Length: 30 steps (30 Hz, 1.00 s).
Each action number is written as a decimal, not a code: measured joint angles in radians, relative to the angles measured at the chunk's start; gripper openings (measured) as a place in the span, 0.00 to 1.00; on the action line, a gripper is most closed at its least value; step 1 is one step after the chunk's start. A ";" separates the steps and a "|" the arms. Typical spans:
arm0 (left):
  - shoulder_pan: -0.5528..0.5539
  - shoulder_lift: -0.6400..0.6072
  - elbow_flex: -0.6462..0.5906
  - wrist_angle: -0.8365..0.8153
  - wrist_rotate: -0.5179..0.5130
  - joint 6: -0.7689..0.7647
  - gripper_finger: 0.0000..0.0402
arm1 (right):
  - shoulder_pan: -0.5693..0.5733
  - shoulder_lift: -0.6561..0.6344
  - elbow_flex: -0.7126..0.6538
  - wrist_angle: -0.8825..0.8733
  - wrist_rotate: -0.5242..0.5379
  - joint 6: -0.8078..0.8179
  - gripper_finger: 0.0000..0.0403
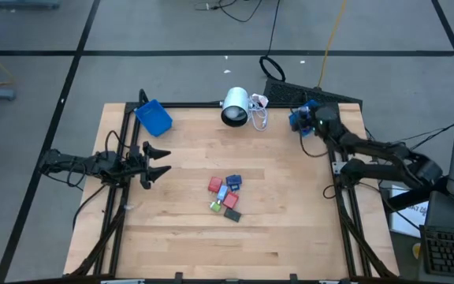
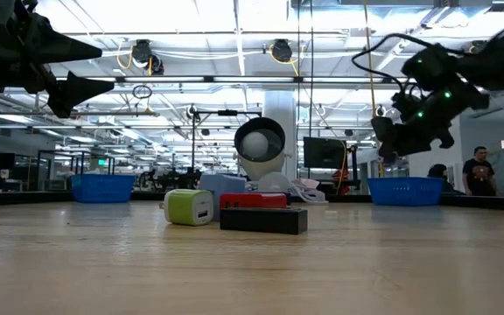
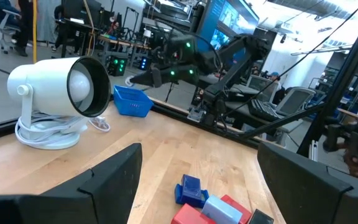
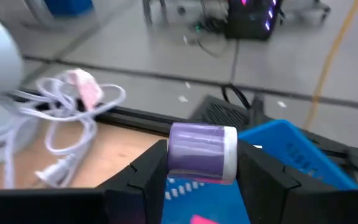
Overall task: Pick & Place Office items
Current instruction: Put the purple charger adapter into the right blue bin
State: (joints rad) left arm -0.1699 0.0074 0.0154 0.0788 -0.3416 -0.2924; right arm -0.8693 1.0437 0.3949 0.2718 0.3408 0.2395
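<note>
Right gripper: we see the right gripper [image 4: 194,180] at the far right corner of the table, over the right blue bin [image 4: 303,162]; its fingers are clamped on a small purple and white block [image 4: 202,152].

Purple block: it sits between the two dark fingers [image 4: 143,177], held above the bin's blue mesh. A pink scrap shows below it in the bin, too cut off for us to name.

Left gripper: the left gripper [image 1: 154,163] hangs at the left side of the table, fingers spread apart, nothing between them. In the low view it is well above the wood.

Office items: the rest lie in a tight cluster [image 1: 225,196] near the middle of the table, well apart from both grippers. We make out a blue piece [image 3: 190,190], a red piece [image 1: 215,184], a green and white piece [image 2: 190,207] and a dark grey bar [image 2: 263,220]. In the low view a red piece lies just behind the dark bar, possibly resting on it.

Left bin: a second blue bin [image 1: 154,117] lies tilted at the far left corner of the table [image 1: 290,237].

Lamp: a white lamp [image 1: 236,106] stands at the far edge, between the bins, with a coiled white cable [image 4: 73,112] beside it.

Room: we see a person [image 2: 478,171] standing far behind the table on the right of the low view.
</note>
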 joint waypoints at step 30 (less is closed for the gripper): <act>0.000 0.000 0.000 0.000 0.000 0.000 0.81 | -0.091 0.149 0.135 -0.247 0.029 0.030 0.39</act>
State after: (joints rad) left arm -0.1698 0.0073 0.0154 0.0792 -0.3416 -0.2923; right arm -0.9607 1.1923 0.5301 0.0248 0.3702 0.2694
